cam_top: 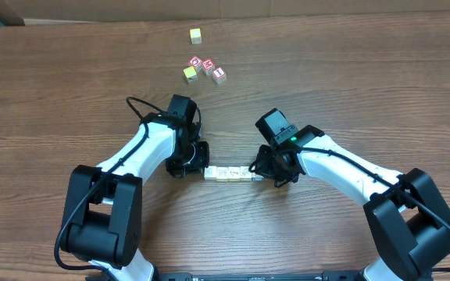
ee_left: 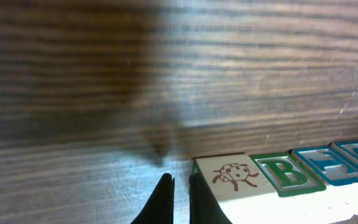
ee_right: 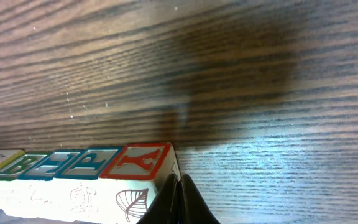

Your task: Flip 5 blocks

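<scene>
**Wood-grain surface, two closed end effectors, one row of blocks between them**

Brown wood-grain surface (cam_top: 53, 94) beneath everything. Bent inward from the near edge: white-and-black left arm (cam_top: 143, 148) and right arm (cam_top: 342, 168).

Pinched to a sliver with nothing between the fingers: left end effector (ee_left: 180, 183), tips low at the surface, just beside the left end of the row. Equally closed and empty: right end effector (ee_right: 180, 182), tips at the opposite end of the row (touching or only just beside, too close to call).

Between the two, near the middle of the surface: five blocks (cam_top: 233, 173) side by side in one straight line, each against the next.

From the left wrist: ladybug block (ee_left: 235, 175) at the near end, then B block (ee_left: 284, 173) framed in green, then blue-framed letters.

From the right wrist: Y block (ee_right: 138, 162) framed in red at the near end, pale side faces with dark line drawings.

Well apart, toward the far edge: lone yellow cube (cam_top: 196, 34) and a small cluster of red-faced and yellow cubes (cam_top: 208, 65).
</scene>
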`<state>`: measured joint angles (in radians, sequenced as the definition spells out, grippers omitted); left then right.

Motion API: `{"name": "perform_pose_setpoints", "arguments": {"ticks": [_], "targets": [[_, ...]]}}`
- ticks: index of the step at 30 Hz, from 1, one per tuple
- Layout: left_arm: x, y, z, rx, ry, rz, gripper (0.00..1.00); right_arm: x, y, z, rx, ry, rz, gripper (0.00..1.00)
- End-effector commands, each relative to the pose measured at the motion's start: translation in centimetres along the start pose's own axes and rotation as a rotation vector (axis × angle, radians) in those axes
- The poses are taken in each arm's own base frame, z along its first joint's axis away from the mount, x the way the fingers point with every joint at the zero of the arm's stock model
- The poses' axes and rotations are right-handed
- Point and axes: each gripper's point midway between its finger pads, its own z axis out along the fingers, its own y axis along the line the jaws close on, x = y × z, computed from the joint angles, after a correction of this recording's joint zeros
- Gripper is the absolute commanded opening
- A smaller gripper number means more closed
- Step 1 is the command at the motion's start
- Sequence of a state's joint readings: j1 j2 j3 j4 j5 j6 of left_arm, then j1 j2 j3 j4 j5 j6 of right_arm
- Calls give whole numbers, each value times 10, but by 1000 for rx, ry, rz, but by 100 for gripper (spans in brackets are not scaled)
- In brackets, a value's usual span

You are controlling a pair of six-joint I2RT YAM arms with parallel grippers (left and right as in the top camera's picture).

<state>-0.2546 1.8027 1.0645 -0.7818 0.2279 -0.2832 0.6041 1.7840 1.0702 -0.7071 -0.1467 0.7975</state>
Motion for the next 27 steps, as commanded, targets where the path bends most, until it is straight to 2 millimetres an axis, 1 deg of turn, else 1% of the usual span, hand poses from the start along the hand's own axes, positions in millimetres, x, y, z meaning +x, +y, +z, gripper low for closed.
{"name": "perform_pose_setpoints", "arguments": {"ticks": [1, 10, 14, 22, 27], "targets": [[0, -12, -5, 50, -17, 4, 4, 4, 7, 2, -30, 16, 25, 4], [-10, -13, -5, 50, -55, 12, 4, 6, 8, 2, -30, 20, 72, 4], [-13, -14, -6, 54, -69, 16, 4, 12, 11, 3, -27, 28, 120, 4], [-19, -16, -6, 61, -95, 23, 4, 30, 27, 6, -34, 39, 194, 4], [-23, -17, -7, 66, -112, 27, 4, 36, 34, 7, -46, 42, 261, 4]]}}
